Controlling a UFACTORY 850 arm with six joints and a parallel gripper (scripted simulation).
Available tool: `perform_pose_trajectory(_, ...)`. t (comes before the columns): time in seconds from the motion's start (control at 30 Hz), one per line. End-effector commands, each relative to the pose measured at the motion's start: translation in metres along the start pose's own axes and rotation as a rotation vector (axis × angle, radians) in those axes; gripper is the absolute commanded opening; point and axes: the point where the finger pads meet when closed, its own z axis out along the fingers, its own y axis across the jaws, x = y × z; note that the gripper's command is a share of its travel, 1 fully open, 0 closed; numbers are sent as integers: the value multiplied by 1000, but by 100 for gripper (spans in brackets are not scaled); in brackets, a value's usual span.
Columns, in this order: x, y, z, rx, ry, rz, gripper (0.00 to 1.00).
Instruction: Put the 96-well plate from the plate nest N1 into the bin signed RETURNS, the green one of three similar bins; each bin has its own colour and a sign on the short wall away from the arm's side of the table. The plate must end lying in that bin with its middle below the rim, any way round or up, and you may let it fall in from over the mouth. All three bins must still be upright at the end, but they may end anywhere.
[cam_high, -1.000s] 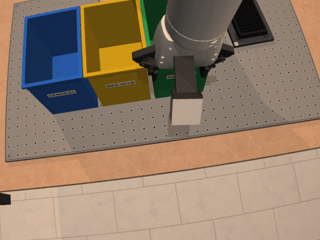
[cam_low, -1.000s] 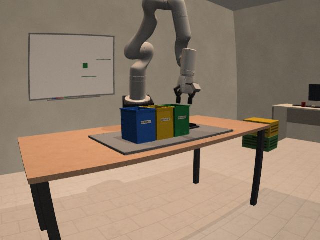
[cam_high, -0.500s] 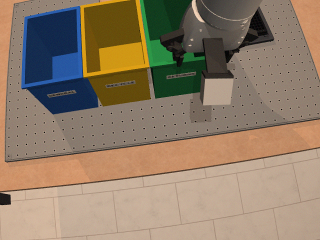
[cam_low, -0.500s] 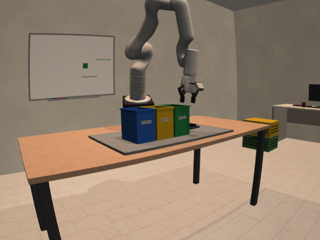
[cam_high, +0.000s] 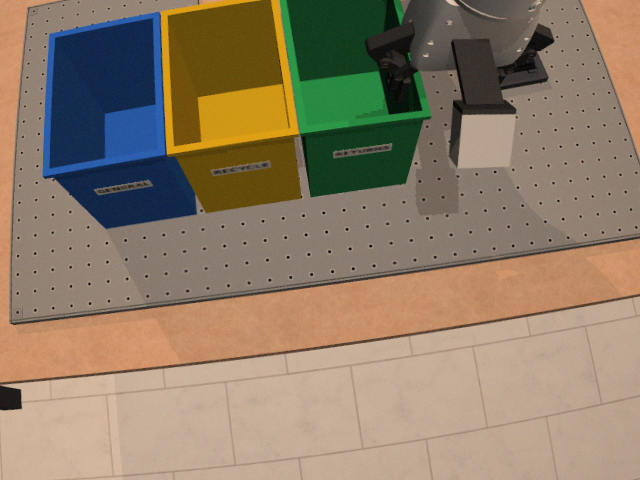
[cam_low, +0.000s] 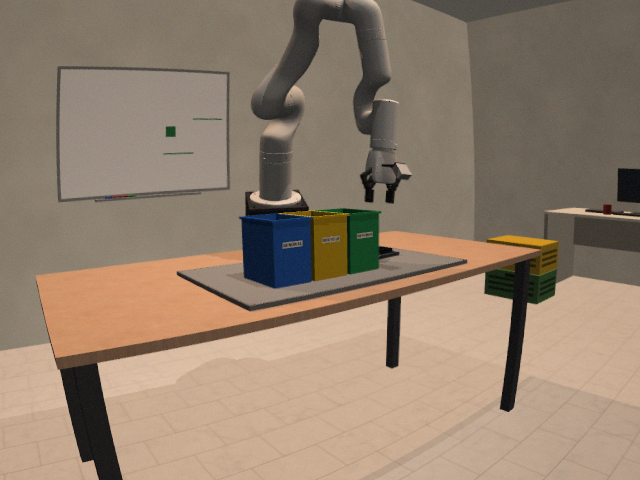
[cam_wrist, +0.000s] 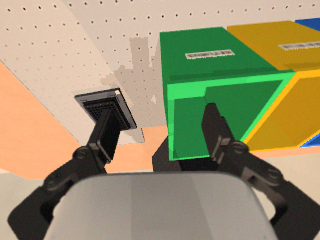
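Note:
The black 96-well plate (cam_wrist: 106, 106) lies in its dark plate nest on the grey perforated board, left of the green bin in the wrist view. In the top view the arm hides most of it; only a corner of the nest (cam_high: 524, 72) shows. The green bin (cam_high: 356, 93) signed RETURNS stands upright at the right end of the row and is empty. It also shows in the wrist view (cam_wrist: 225, 110). My gripper (cam_low: 378, 195) is open and empty, well above the board, over the gap between the green bin's edge and the nest, as the wrist view (cam_wrist: 161, 125) also shows.
The yellow bin (cam_high: 230, 93) signed RECYCLE and the blue bin (cam_high: 111, 113) signed GENERAL stand upright, tight beside the green one. The arm's base (cam_low: 273, 201) is behind the bins. Stacked yellow and green crates (cam_low: 522, 268) sit beyond the table's far end.

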Motion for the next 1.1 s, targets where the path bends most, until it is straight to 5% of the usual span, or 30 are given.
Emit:
perform_pose_trajectory(0.0, -8, -13, -3, 1, 8, -1, 100)
perform_pose_trajectory(1.07, -81, -89, -18, 31, 30, -38, 100)
